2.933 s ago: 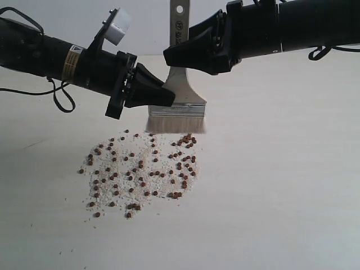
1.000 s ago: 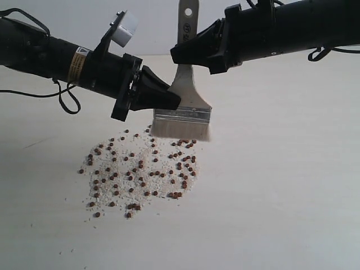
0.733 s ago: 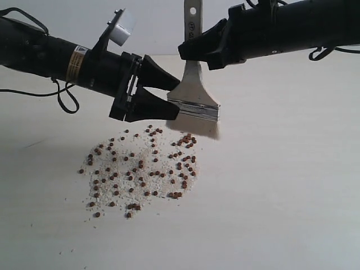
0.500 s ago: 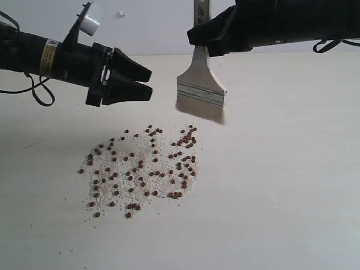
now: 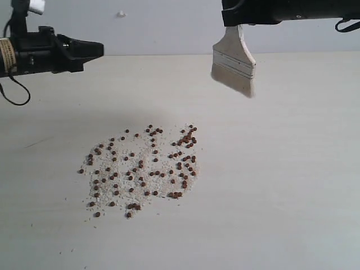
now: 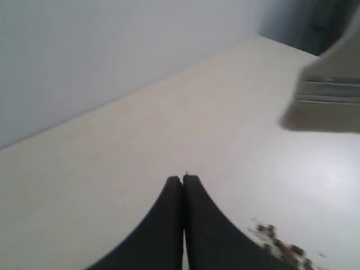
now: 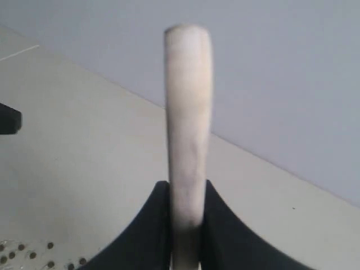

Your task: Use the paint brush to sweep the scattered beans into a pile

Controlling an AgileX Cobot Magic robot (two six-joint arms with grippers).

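The beans [image 5: 143, 169] lie scattered with whitish crumbs in a loose patch on the pale table; a few beans [image 6: 278, 243] show by the left wrist view's edge and a few beans [image 7: 25, 254] in the right wrist view's corner. The paint brush [image 5: 234, 63] hangs in the air up and to the right of the patch, bristles downward and tilted. My right gripper [image 7: 187, 188] is shut on the paint brush [image 7: 188, 112] at its handle; its fingertips are cut off in the exterior view. My left gripper [image 5: 101, 49] is shut and empty, high at the far left.
The pale table [image 5: 281, 180] runs wide around the patch. A grey wall [image 5: 157, 28] stands behind the table. A black cable [image 5: 16, 95] hangs under the left arm.
The left gripper let go of the brush's ferrule, closed and drew back to the left. The right gripper lifted the brush up and to the right, away from the beans.
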